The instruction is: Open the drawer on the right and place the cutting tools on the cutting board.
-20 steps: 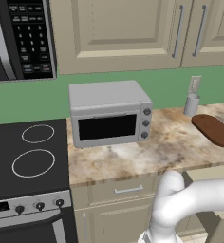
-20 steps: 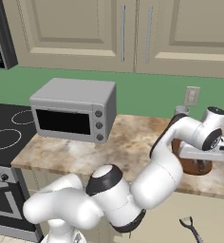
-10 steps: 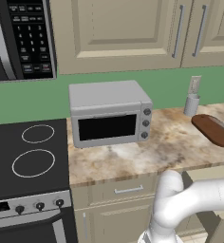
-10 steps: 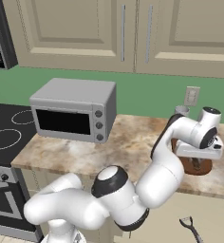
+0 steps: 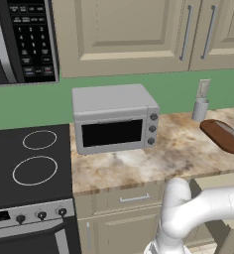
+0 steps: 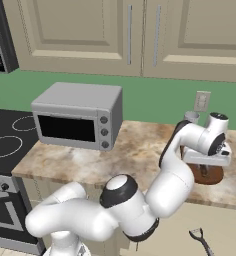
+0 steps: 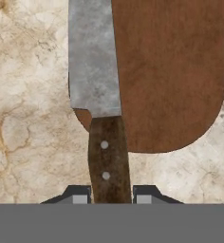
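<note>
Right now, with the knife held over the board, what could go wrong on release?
1. The knife hangs over the cutting board's edge, its blade partly over the counter; it might land half off the board.
2. The tool grips only the handle end, so the blade could tip on release.
3. A second tool lies in the open drawer, not yet moved.

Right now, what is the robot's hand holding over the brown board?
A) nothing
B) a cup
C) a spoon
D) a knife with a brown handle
D: in the hand view the gripper is shut on the knife, its wooden handle between the fingertips and its grey blade over the cutting board.
</note>
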Controlling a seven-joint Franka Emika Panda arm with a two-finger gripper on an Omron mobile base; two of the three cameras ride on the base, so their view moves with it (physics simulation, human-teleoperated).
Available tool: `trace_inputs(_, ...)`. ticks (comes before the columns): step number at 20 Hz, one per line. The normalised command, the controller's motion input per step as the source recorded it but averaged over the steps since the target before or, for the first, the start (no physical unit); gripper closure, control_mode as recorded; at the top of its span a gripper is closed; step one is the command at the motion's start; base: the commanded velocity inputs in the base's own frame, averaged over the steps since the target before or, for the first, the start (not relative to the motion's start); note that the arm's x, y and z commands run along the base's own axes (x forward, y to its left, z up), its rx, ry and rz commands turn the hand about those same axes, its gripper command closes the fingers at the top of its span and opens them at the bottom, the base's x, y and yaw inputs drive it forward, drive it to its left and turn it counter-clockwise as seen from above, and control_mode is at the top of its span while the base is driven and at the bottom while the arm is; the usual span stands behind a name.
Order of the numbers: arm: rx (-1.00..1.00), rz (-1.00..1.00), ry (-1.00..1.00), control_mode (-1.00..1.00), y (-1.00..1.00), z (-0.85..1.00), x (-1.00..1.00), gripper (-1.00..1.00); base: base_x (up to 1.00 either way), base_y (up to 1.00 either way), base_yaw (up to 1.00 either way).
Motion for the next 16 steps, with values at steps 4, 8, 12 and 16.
trace_inputs(4, 0.00, -0.02, 0.00, -1.00, 0.00, 0.00, 0.21, 1.00, 0.00, 0.00, 0.00)
trace_inputs(8, 0.00, -0.03, 0.00, -1.00, 0.00, -0.01, 0.24, 1.00, 0.00, 0.00, 0.00)
trace_inputs(12, 0.00, -0.03, 0.00, -1.00, 0.00, -0.02, 0.18, 1.00, 0.00, 0.00, 0.00)
trace_inputs(16, 0.00, 0.00, 0.01, -1.00, 0.00, -0.07, 0.12, 1.00, 0.00, 0.00, 0.00)
